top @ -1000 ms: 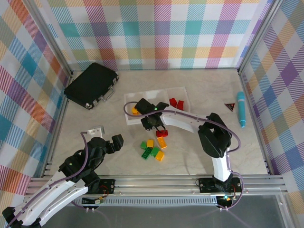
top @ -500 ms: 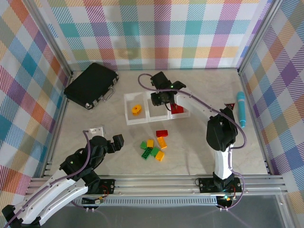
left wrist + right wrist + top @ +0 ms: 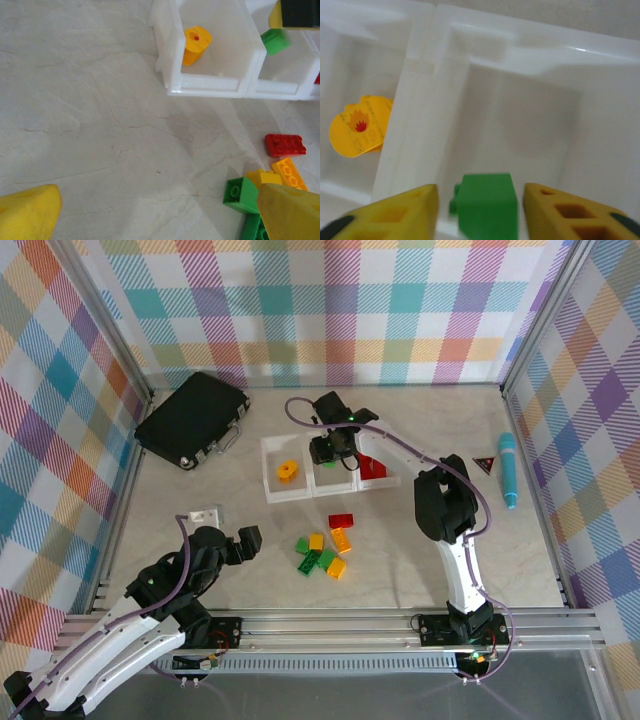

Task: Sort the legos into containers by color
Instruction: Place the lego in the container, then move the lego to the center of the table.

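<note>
Surface [image 3: 500, 550] sitting inside plaid walls [image 3: 330, 310]; containers [image 3: 300, 495] holding orange piece [image 3: 287, 471], red legos [image 3: 375, 468]; right gripper [image 3: 327, 454] hovering parted around green lego [image 3: 487, 202]; left gripper [image 3: 245, 538] gaping.

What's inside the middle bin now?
The middle clear-plastic bin shows a bare floor. A green studded brick is between the fingers of the right claw, above it; the floor beneath them is hidden.

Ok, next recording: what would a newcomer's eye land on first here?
First, the right gripper over the middle bin of the white tray, with a green brick between its fingers and a sliver of gap on either side. Then the loose bricks, red, orange and green, on the table in front of the tray, and the left gripper wide open near its base.
</note>
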Controlling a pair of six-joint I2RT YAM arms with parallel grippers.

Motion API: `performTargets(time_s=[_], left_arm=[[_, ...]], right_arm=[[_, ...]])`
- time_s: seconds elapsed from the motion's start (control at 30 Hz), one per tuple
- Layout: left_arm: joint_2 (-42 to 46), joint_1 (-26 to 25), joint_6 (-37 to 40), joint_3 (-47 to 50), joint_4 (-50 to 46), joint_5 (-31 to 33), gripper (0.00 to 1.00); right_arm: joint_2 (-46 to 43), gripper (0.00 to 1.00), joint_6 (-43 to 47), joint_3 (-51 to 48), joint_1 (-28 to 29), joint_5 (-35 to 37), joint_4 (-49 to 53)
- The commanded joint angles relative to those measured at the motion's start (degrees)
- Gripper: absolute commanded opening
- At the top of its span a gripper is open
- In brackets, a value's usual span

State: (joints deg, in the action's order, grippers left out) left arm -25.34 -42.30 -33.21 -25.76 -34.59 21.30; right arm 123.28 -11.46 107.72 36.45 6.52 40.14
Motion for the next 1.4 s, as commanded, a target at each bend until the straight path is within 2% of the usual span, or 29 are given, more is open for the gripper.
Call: performTargets(time_s=[0.0,0.13,0.3,0.6,0.77,1.07,1.37], left_arm=[[-0.4,-0.32,0.46,-0.36,0.1,-4.72,1.0],[-2.87,-0.32,2.81,-0.33,2.68,-10.93,1.0],[-10.94,-0.47,5.17,-1.52,6.61,-18.0,1.0],[-24.43,-1.66,8.83,-3.87,13.05,-22.32,1.0],[-33.41,-2.64,11.91,-8.26,12.56,-22.53,0.94],[-50.05,-5.51,14.43,-15.55,11.29,-21.64,0.86],[-55.46,-5.61,14.75,-17.38,10.95,-19.18,0.77]], right_arm=[[-1.09,0.57,-0.28,1.86,0.2,-0.91,0.91],[-4.19,0.61,-0.61,0.05,0.25,-0.41,0.99],[-13.1,0.62,-2.22,-8.56,0.29,-1.14,-1.5],[-34.39,0.64,-9.3,-33.28,0.31,-3.64,-7.62],[-43.13,0.64,-13.12,-44.2,0.29,-5.16,-10.44],[-46.47,0.64,-14.42,-49.27,0.29,-3.95,-10.43],[-46.81,0.64,-14.33,-49.27,0.29,-4.08,-10.0]])
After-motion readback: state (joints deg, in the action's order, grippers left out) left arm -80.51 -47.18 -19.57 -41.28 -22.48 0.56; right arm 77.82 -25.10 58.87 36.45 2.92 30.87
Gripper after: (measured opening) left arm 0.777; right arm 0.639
